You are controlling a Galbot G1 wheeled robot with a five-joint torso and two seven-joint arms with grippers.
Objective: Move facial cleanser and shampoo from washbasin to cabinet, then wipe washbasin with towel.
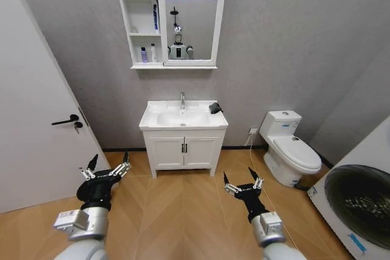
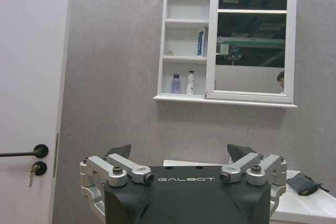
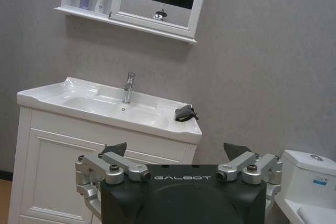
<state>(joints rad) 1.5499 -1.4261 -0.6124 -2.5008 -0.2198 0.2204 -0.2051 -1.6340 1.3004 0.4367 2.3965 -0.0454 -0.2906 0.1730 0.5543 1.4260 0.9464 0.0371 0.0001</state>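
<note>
Robot stands back from the washbasin (image 1: 183,117), both arms low over the wood floor (image 1: 183,211). Left gripper (image 1: 107,167) out front on the left, fingers (image 2: 116,152) spread wide, holding nothing. Right gripper (image 1: 242,182) on the right, fingers (image 3: 113,149) spread wide too, also holding nothing. Washbasin sits on a white two-door vanity (image 1: 183,151) against the grey wall, chrome tap (image 1: 181,100) at the back edge, centre. Towel (image 1: 215,108), dark and bunched, lies on the washbasin's back right corner, touching the rim, apart from the tap. Cabinet (image 1: 141,16) hangs on the wall above, open shelves to the left of the mirror (image 1: 192,13). Bottom shelf holds a small purple bottle (image 2: 176,84) and a white bottle (image 2: 191,83) just beside each other, both upright. Middle shelf has a blue-and-white tube (image 2: 201,42) standing at its right end against the mirror frame. Top shelf bare. Toilet (image 1: 289,147) to the right of the vanity, door (image 1: 30,101) to the left.
</note>
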